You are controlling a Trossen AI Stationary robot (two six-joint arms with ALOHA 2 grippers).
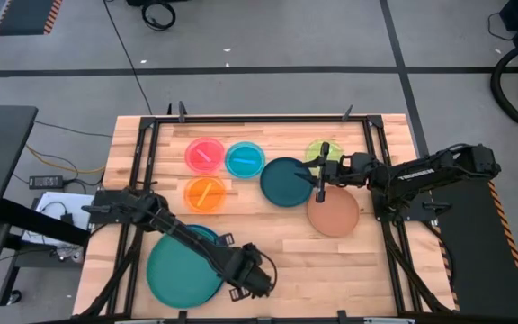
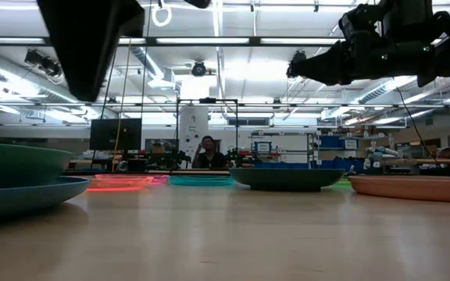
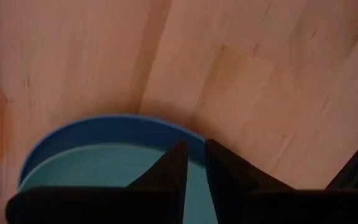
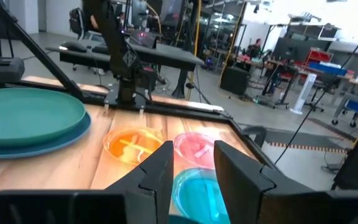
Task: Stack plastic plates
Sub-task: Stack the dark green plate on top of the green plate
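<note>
A large teal plate (image 1: 184,268) lies on a blue plate (image 3: 114,124) at the table's near left. The small pink (image 1: 205,155), cyan (image 1: 244,159) and orange (image 1: 205,193) plates lie flat at the far middle, each on its own. The dark teal plate (image 1: 284,182) lies close to the lime green plate (image 1: 318,149), and the terracotta plate (image 1: 334,213) sits beside them. My left gripper (image 3: 196,146) hovers by the big stack's right rim, its fingers a narrow gap apart. My right gripper (image 1: 322,175) hangs open above the dark teal plate's right edge, raised off the table (image 2: 295,72).
A black metal frame (image 1: 259,119) runs round the wooden table top. Bare wood (image 1: 322,270) lies at the near right. A person (image 2: 207,152) sits far behind the table, among desks and screens.
</note>
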